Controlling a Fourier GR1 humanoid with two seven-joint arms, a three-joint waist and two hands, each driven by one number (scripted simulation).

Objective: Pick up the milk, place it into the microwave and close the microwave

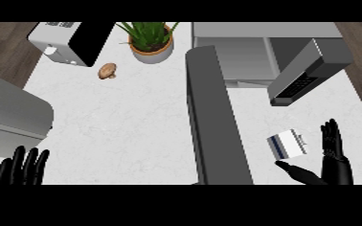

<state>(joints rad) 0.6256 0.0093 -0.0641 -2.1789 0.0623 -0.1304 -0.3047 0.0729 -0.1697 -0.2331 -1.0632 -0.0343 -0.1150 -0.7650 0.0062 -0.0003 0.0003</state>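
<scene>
Here, the small white-and-blue milk carton (pixel 288 145) lies lower right on the counter, just left of the spread right hand (pixel 331 160) (the nearer hand), long axis tilted up-right.

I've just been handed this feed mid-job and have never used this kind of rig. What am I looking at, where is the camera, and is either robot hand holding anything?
There is one picture, taken from the robot's head and looking steeply down at a white counter. The black shapes at the bottom are its hands. The left robot hand rests open at the lower left corner, fingers up. The right robot hand is open beside the small milk carton, thumb below it, fingers to its right; it is not gripping the carton yet. The grey box at the top right is the microwave, and the long dark slab running down the middle is its open door. Also on the counter: a potted plant, a small brown mushroom and a toaster.
</scene>
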